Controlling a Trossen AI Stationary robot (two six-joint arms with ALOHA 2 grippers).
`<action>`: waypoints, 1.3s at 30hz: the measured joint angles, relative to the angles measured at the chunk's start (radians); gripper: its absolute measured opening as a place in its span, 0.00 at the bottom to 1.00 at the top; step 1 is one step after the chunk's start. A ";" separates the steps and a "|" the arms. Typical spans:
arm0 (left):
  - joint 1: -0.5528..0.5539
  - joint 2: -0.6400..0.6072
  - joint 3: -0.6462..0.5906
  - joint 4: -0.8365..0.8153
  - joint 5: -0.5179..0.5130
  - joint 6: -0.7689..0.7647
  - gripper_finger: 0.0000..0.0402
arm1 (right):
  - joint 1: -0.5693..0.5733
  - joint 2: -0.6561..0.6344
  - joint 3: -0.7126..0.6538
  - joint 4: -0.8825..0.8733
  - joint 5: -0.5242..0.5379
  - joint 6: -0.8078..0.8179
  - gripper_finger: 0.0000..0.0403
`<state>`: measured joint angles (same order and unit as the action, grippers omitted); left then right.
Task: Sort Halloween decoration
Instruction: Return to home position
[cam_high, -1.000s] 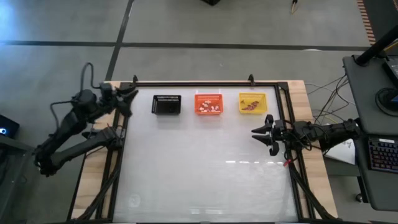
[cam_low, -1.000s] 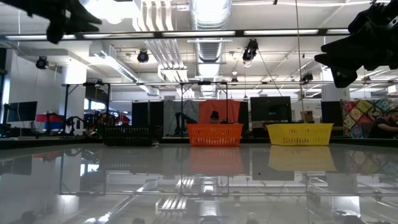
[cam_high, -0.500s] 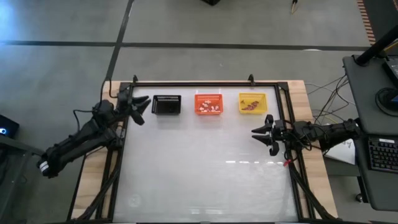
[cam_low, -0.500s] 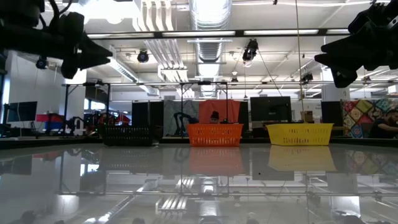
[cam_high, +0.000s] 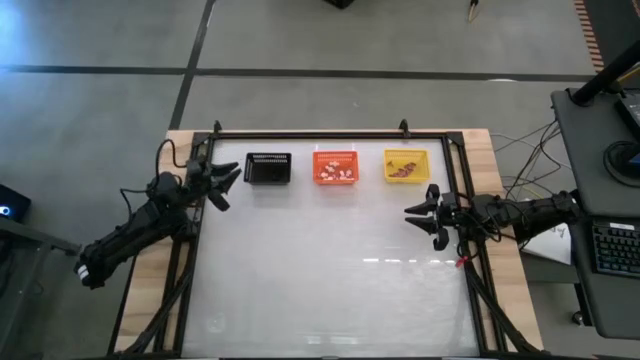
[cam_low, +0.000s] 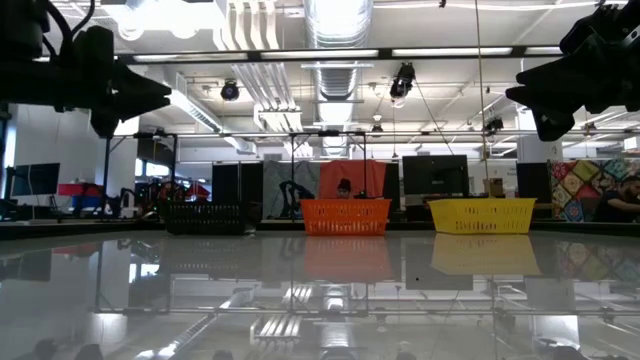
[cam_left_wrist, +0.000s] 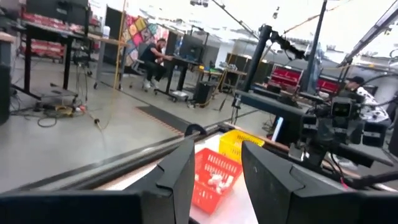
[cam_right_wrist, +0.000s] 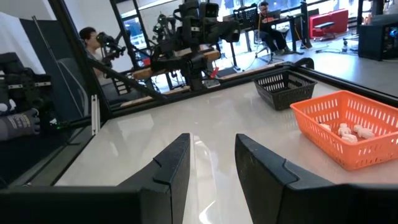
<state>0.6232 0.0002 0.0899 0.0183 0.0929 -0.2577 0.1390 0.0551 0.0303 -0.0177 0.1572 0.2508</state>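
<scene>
**Trinkets lie in the baskets, both grippers at the table's sides**

The Halloween decoration shows inside the baskets at the far edge of the table. White pieces (cam_high: 338, 174) lie in a cluster on the floor of the orange basket (cam_high: 318, 166), which sits at 12 o'clock on the table in the high view. Brownish pieces (cam_high: 402, 172) lie in the yellow basket (cam_high: 421, 165), at about 1 o'clock. The black basket (cam_high: 267, 168) stands at about 11 o'clock; what it holds cannot be told against its dark mesh. The three baskets stand in a row, apart from one another, on the glossy white table (cam_high: 330, 270).

The left gripper (cam_high: 226, 182) hangs at about 10 o'clock, over the table's left edge and just beside the black basket, pointing across toward the row. Its fingers are spread with nothing between them; in the left wrist view the orange basket shows through the gap.

The right gripper (cam_high: 420, 214) hangs at about 3 o'clock, over the right edge, near the yellow basket and pointing inward. Its fingers are likewise spread and hold nothing.

In the low view both grippers hang above the tabletop. A seated person (cam_left_wrist: 151, 55) shows in the room beyond the table.
</scene>
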 joint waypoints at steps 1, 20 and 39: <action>-0.002 0.000 -0.005 -0.004 0.002 0.001 0.29 | 0.000 0.000 0.000 0.000 0.000 0.000 0.29; -0.239 -0.001 -0.079 0.008 -0.032 0.215 0.29 | 0.000 0.000 -0.001 0.006 0.001 0.000 0.29; -0.306 -0.001 -0.072 -0.002 -0.032 0.343 0.29 | 0.000 0.000 -0.001 0.007 0.001 0.000 0.29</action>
<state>0.3168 -0.0006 0.0181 0.0166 0.0608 0.0853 0.1390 0.0551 0.0296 -0.0105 0.1577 0.2510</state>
